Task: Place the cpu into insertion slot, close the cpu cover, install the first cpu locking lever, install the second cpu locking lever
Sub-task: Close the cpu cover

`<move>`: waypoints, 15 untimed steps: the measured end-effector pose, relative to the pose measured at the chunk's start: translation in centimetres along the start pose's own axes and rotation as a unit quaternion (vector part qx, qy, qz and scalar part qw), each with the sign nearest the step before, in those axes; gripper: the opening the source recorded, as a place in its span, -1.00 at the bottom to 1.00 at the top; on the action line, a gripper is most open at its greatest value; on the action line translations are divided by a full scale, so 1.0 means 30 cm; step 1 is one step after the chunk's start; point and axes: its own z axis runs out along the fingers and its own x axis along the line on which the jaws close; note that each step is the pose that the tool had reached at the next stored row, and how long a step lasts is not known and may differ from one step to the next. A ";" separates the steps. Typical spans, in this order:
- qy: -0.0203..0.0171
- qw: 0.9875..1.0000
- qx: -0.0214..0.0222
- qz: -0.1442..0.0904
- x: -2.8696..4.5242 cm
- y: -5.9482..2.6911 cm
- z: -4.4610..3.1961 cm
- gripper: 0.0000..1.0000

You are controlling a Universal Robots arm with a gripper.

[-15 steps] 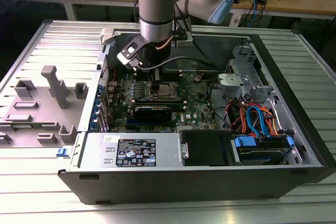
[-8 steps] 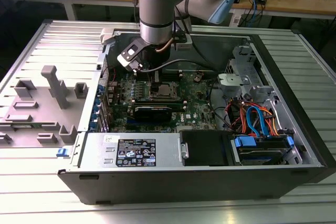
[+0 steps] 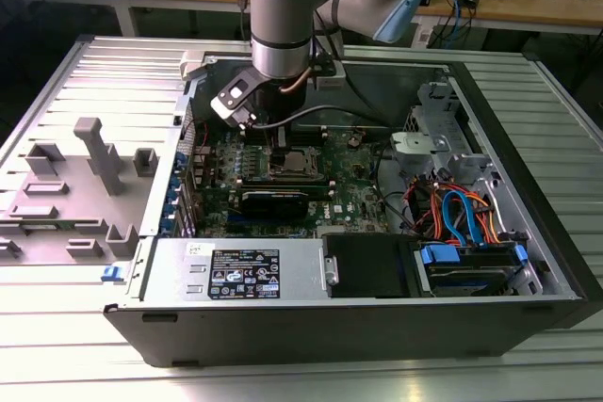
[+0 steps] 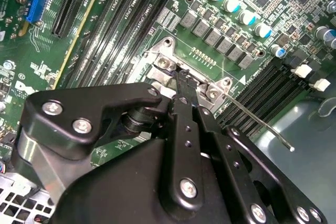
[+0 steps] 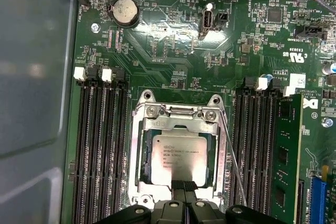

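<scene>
- Looks done as to the first step: seated flat in the insertion slot (image 5: 147,174), metal top facing up, the cpu (image 5: 178,158), mid-way on the motherboard (image 5: 173,51) between two banks of memory slots (image 5: 102,145).
- Probably done as well, the second step: cpu cover (image 5: 178,115) lowered around the chip, cut-out framing the metal top. Hard to say from these angles whether it is pressed fully flat.
- Left to do, by the look of it: both levers. One thin wire locking lever (image 4: 262,129) splayed away from the socket's side, free end loose above the case floor (image 4: 310,129) in the second wrist view, so seemingly unlatched. No clear sight of a second one.
- Gripper (image 5: 184,187) low over the socket, fingertips drawn narrow and together, nothing visible between them. Tip right at the cover's edge on the side away from the coin battery (image 5: 125,11); touching or just above, cannot tell which.
- As to pointing: cpu close to square, so no real long axis. Edges square with the slot and in line with the memory slots, printed lines running across those slots' length.
- Lever's long axis roughly along the memory slots, angled slightly outward from the cover.
</scene>
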 end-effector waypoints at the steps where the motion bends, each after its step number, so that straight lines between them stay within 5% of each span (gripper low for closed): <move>1: 0.000 1.000 0.000 0.000 0.000 0.004 0.000 -0.79; 9: -0.001 1.000 0.000 0.000 -0.005 0.069 0.000 -0.79; 15: -0.001 1.000 0.000 0.000 -0.005 0.076 -0.009 -0.79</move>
